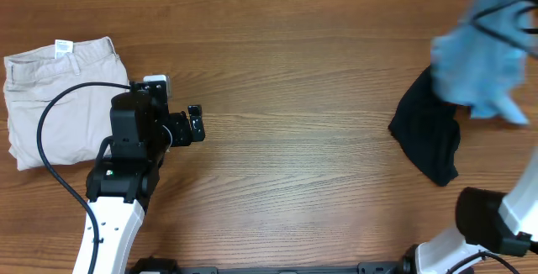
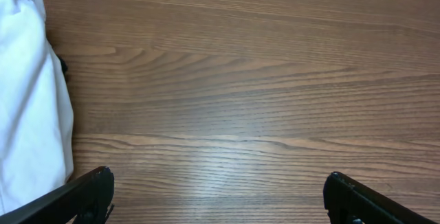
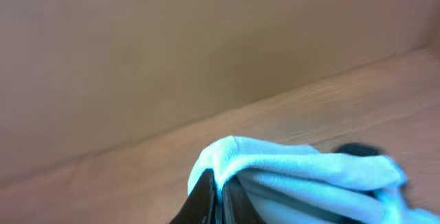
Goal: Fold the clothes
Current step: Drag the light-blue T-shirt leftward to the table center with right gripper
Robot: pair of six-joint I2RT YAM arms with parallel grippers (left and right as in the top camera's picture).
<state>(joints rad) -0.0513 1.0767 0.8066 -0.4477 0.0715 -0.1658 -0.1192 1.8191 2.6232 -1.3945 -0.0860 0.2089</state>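
1. The left tool [image 1: 195,125] stands wide open and empty over bare bench [image 1: 294,72], just beside the folded beige shorts [image 1: 50,97] at the left end.
2. The right tool [image 3: 218,200] is clamped tight on a bunched fold of the light blue T-shirt [image 1: 479,64], held up at the far right.
3. The black garment [image 1: 429,135] lies crumpled on the bench, its upper edge hidden under the T-shirt.

Garments: three in total. One pair of beige shorts [image 1: 59,97], far left; one black garment [image 1: 429,135], right; one light blue T-shirt [image 1: 483,64], far right. Robot arms: two, a left arm [image 1: 126,144] and a right arm [image 1: 483,213], both at the near edge. Table [image 1: 286,72]: one.
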